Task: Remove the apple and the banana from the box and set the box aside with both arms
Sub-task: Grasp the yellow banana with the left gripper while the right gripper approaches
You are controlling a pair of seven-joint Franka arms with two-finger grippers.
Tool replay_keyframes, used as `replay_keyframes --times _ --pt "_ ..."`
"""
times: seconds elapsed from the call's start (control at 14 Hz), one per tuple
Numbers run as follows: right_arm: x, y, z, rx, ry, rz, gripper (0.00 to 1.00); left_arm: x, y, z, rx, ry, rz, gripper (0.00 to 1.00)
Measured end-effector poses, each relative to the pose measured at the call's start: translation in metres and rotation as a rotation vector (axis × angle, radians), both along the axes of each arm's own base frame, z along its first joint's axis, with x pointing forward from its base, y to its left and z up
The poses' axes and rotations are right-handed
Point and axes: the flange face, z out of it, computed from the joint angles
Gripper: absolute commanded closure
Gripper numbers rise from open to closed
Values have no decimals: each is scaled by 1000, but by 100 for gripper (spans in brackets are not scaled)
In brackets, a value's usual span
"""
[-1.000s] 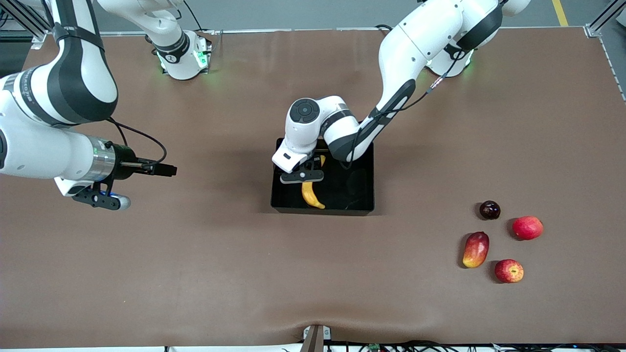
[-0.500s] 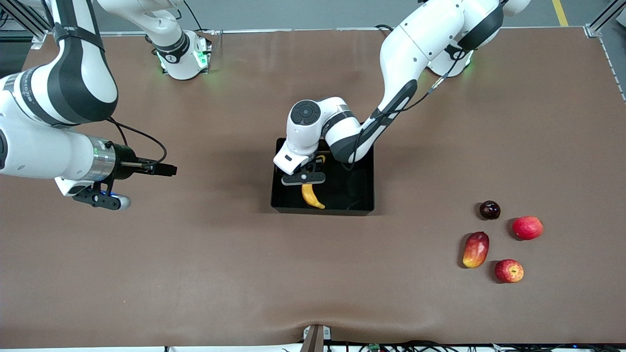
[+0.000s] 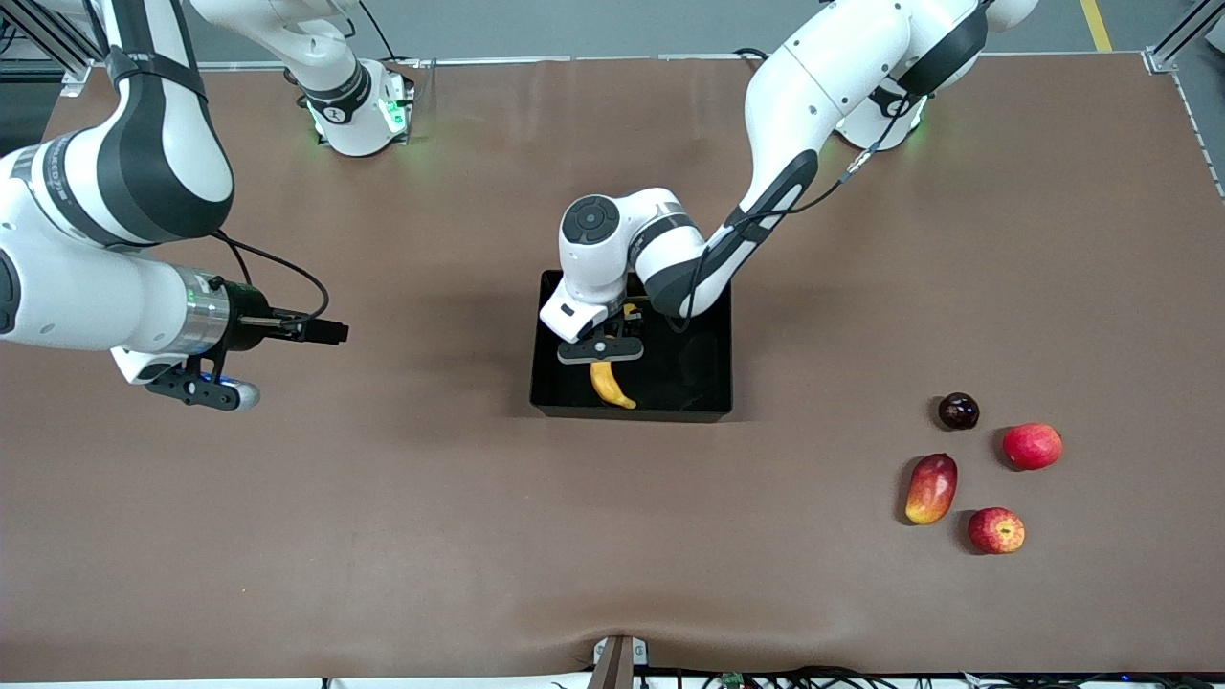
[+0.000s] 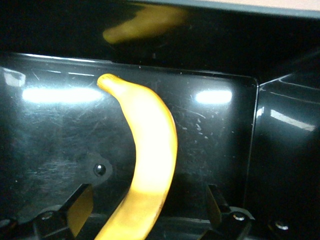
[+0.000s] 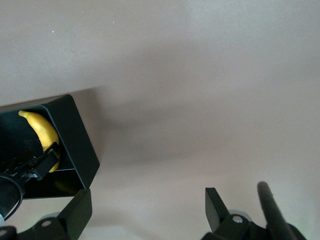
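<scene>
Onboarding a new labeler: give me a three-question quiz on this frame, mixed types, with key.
1. True or false: the banana lies in the black bin.
2. The left gripper is: A) shut on the banana B) open over the banana C) over the mango
3. Fill in: the right gripper, open, hangs over bare ____.

Key: 1 true; 2 B; 3 table
</scene>
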Motion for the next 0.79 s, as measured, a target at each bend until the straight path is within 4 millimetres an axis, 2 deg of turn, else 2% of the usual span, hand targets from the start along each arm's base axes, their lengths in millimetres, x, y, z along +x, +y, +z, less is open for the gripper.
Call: replay_keyframes --times 0.29,0.57,0.64,0.71,0.79 --pt "-1 0 -2 0 5 1 0 -1 3 -4 18 1 -4 0" --pt "-1 0 -2 0 5 1 0 -1 9 -20 41 16 -1 0" --pt "-1 0 -2 0 5 1 0 -1 10 -22 43 18 -1 31" --pt "-1 0 -2 0 5 1 0 -1 10 -23 43 18 -1 72" --pt "-1 0 -2 0 5 1 0 0 10 -23 43 18 0 100"
